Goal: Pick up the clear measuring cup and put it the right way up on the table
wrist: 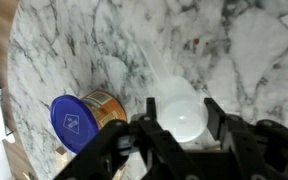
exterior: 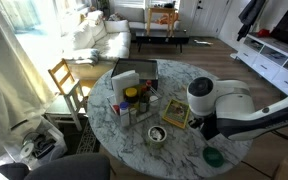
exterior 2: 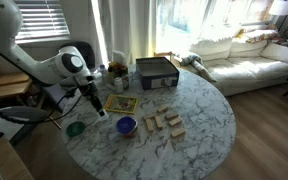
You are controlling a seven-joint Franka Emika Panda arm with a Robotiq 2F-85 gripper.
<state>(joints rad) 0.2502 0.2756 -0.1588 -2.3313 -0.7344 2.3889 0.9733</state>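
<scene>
Since your claw (wrist: 181, 103) pinches the cup (wrist: 179, 122) beside the tin (wrist: 79, 125), squeeze gently: it looks light, stiff, slick; hold its side walls.

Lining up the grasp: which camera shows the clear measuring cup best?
The wrist view: the clear measuring cup shows as a pale round shape framed by the pincer, held above the table. In both exterior views it is too small and see-through to make out.
</scene>
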